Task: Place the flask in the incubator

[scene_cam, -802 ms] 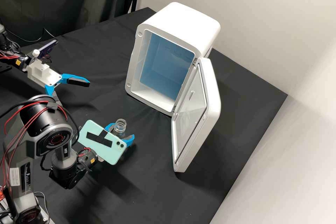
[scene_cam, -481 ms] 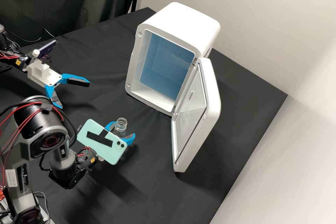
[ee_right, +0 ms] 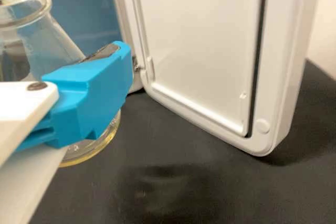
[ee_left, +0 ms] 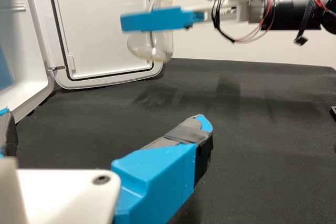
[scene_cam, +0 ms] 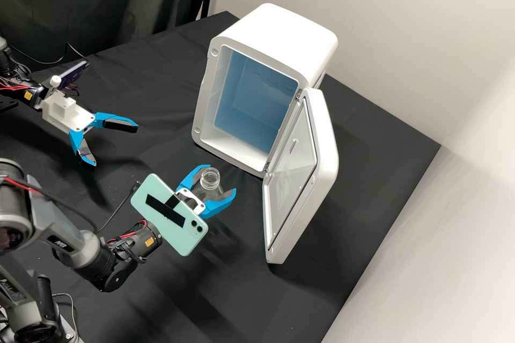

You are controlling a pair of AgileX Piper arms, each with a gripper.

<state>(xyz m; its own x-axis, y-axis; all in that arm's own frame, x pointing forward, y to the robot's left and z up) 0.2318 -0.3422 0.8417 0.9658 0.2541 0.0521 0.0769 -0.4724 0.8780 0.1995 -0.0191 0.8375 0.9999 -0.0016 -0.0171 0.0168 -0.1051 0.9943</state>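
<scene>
A clear glass flask with an open neck hangs a little above the bench, and my right gripper is shut on it. It is just in front of the white incubator, near the lower front edge of the opening. The incubator's door stands wide open to the right, showing a blue inside. In the right wrist view the flask sits against a blue finger, beside the door. My left gripper stands open at the left. The left wrist view shows the flask farther off.
A teal phone is strapped on the right wrist. Red and black cables run along the arms at the left. Bare black bench lies in front of the door, and the bench edge falls away at the right.
My right gripper has lifted the flask and carried it right and up toward the incubator's opening. The left arm has stayed still.
</scene>
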